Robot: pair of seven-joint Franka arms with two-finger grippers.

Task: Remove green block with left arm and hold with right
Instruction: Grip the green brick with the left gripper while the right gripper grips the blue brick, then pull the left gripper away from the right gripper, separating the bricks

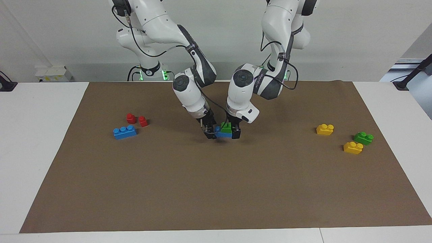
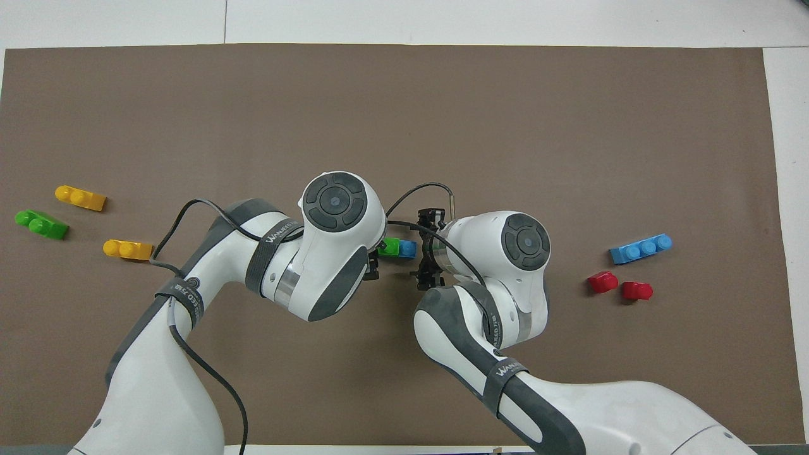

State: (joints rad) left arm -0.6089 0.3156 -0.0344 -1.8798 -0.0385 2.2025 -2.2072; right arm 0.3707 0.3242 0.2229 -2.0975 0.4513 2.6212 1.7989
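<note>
Green block (image 1: 226, 127) sits on blue brick (image 1: 223, 134), mid-mat. Left gripper (image 1: 233, 132) straddles the green, fingers apart, not yet clamped. Right gripper (image 1: 211, 131) at blue's end; can't tell its fingers. Advice: clamp blue w/ right first, then pinch green, pull straight up.

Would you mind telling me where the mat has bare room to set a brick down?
The mat is bare along its edge farthest from the robots. Crowded: mid-mat, where both grippers flank the green block on its blue brick.
</note>
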